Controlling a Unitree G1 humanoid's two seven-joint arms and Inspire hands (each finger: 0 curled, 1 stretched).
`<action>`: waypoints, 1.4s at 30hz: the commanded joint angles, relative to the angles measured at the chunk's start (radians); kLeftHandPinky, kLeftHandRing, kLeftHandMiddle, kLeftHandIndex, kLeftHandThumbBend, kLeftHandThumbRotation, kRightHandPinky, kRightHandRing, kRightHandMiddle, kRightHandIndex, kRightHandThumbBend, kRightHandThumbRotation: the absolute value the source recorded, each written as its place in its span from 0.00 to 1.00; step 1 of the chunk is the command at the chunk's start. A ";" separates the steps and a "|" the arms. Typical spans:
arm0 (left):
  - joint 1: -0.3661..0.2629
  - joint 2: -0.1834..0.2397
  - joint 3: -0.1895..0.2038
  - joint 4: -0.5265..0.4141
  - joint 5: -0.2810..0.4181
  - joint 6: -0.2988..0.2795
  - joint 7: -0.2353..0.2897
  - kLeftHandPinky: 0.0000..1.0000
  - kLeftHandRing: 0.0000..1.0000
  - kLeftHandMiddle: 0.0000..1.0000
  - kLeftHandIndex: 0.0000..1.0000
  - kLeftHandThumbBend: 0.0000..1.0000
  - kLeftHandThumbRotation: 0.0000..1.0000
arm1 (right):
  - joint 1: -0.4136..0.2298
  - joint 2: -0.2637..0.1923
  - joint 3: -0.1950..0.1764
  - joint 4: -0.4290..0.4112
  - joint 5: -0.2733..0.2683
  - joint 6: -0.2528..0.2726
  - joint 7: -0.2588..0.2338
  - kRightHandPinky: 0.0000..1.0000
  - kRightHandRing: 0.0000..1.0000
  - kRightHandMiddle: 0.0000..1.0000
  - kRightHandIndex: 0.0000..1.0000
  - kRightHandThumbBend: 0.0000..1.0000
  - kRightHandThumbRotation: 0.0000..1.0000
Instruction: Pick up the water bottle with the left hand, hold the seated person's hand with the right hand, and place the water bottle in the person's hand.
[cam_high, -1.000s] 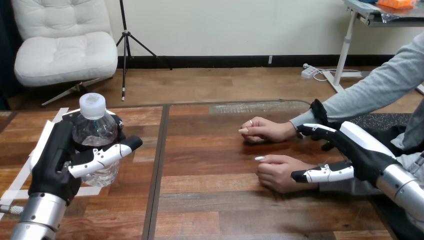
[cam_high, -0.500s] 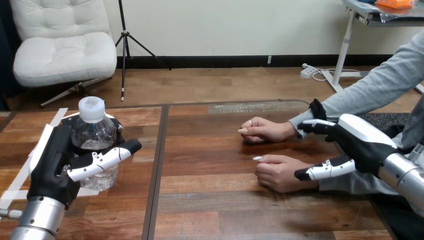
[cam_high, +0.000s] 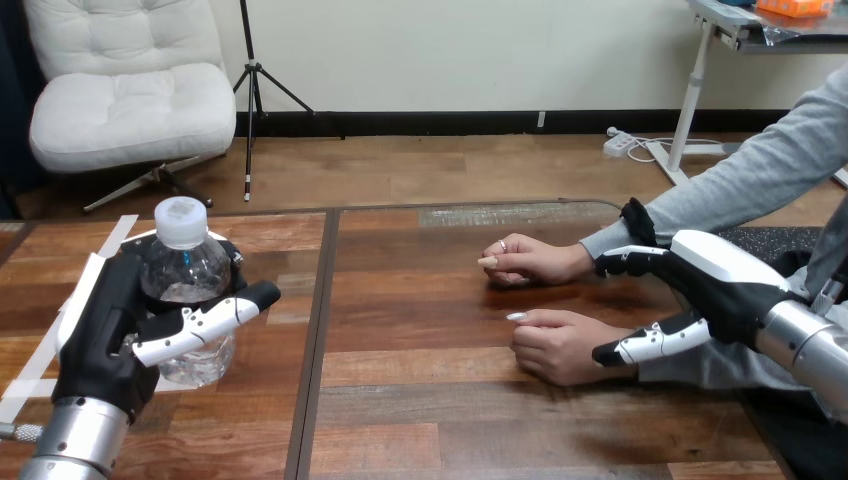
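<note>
Head view puts the task at roughly a third done, as a judgement. Well left of the table's dark seam (cam_high: 317, 330), the left hand (cam_high: 100, 335) has its fingers wrapped behind the water bottle (cam_high: 188, 285) and its thumb laid across the front, so the pick-up grip is made (whether the bottle's base is clear of the table (cam_high: 450, 430) cannot be told). Far right of the seam, the right hand (cam_high: 720, 290) is spread wide, thumb low and fingers high, the fingers by the farther hand's wrist and the thumb at the wrist of the person's nearer hand (cam_high: 555, 345). The thumb tip sits just beside that wrist, but nothing curls round it, so the hold is not yet made. The person's farther hand (cam_high: 530, 262) rests just beyond, and both lie loosely curled on the wood. What seems left is to close the right hand on the person's hand, carry the bottle across the seam and set it in a palm.
</note>
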 joint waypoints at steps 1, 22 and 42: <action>-0.039 0.010 0.015 -0.072 -0.017 -0.002 0.006 0.25 0.31 0.36 0.39 0.62 0.00 | -0.108 -0.028 0.011 0.006 0.001 -0.007 -0.013 0.88 0.86 0.87 0.86 1.00 0.53; -0.030 0.006 0.022 -0.079 -0.024 -0.011 0.007 0.25 0.32 0.36 0.39 0.62 0.00 | -0.154 -0.024 0.065 0.071 -0.038 0.022 -0.018 0.85 0.86 0.88 0.86 1.00 0.50; 0.000 0.003 0.026 -0.129 -0.053 -0.016 -0.004 0.25 0.31 0.36 0.39 0.59 0.00 | -0.172 -0.011 0.102 0.122 -0.036 0.083 -0.004 0.87 0.88 0.89 0.87 1.00 0.44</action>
